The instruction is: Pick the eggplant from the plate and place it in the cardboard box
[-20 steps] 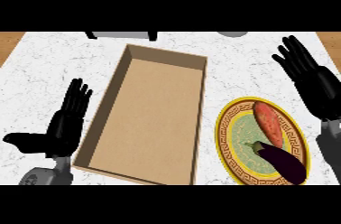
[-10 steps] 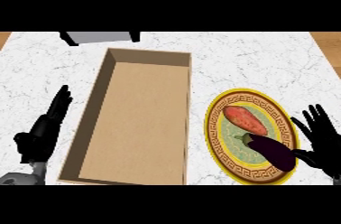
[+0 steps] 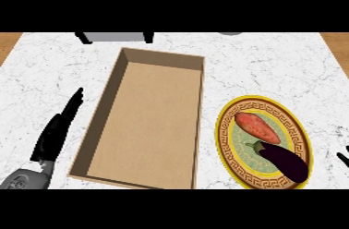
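Two task things share a white marbled worktop (image 3: 273, 66), with the long, open brown cardboard box (image 3: 147, 126) taken as the landmark. Its open top faces up, ready to take the eggplant. Just right of the box lies a round yellow patterned plate (image 3: 226, 131), holding an orange-red sweet potato (image 3: 257, 127) and, nearer the viewer, the dark purple eggplant (image 3: 283, 160), not yet picked. Left of the box, the black left hand (image 3: 58, 131) rests edge-on, fingers straight and together. Far right of the box, only a sliver of the right hand (image 3: 344, 155) shows; I cannot tell its fingers' state. Beyond the box, a grey object (image 3: 114, 37) meets the frame's edge.
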Controlling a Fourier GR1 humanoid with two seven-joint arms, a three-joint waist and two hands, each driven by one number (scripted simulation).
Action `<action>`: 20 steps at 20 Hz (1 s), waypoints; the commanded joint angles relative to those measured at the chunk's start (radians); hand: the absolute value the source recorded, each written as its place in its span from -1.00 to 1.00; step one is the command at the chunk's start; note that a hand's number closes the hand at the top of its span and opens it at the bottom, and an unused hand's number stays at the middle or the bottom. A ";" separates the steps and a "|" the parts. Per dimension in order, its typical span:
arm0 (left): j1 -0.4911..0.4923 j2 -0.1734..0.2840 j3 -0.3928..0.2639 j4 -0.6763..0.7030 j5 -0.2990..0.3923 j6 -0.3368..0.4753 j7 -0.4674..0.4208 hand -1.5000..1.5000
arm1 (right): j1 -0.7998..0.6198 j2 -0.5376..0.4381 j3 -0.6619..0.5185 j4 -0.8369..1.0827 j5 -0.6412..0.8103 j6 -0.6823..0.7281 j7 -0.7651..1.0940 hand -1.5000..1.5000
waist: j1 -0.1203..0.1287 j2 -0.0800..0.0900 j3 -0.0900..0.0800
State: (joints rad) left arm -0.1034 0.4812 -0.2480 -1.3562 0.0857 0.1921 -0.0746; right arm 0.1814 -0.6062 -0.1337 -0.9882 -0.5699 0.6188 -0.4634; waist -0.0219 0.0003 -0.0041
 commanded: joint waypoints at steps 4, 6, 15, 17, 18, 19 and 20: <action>-0.014 -0.048 -0.032 0.046 -0.054 0.013 -0.006 0.00 | -0.009 -0.209 0.015 0.126 0.105 0.288 -0.047 -1.00 | 0.021 0.001 0.006; -0.076 -0.040 -0.011 0.071 -0.046 -0.010 0.007 0.00 | -0.085 -0.268 0.002 0.194 0.112 0.344 -0.034 -1.00 | 0.025 0.004 0.007; -0.089 -0.086 -0.018 0.054 -0.089 -0.009 0.057 0.00 | -0.247 -0.313 0.062 0.201 0.231 0.354 0.090 -1.00 | 0.032 0.002 0.006; -0.092 -0.058 0.026 0.102 -0.069 -0.045 -0.004 0.00 | -0.311 -0.259 0.102 0.178 0.260 0.300 0.144 -1.00 | 0.035 0.003 0.005; -0.081 -0.068 0.014 0.064 -0.096 -0.019 0.045 0.00 | -0.231 -0.294 0.087 0.049 0.190 0.312 0.235 -1.00 | 0.020 -0.002 0.003; -0.077 -0.077 0.024 0.138 -0.087 -0.053 -0.038 0.00 | -0.298 -0.303 0.095 0.170 0.276 0.339 0.171 -1.00 | 0.028 0.002 0.005; -0.019 -0.108 -0.011 0.035 -0.121 0.011 0.025 0.00 | -0.223 -0.297 0.095 0.081 0.283 0.317 0.147 -1.00 | 0.023 -0.002 0.005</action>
State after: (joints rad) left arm -0.1712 0.4080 -0.2449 -1.2816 -0.0007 0.1702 -0.0568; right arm -0.0567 -0.8954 -0.0503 -0.8753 -0.3421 0.8553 -0.2496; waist 0.0052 0.0010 0.0006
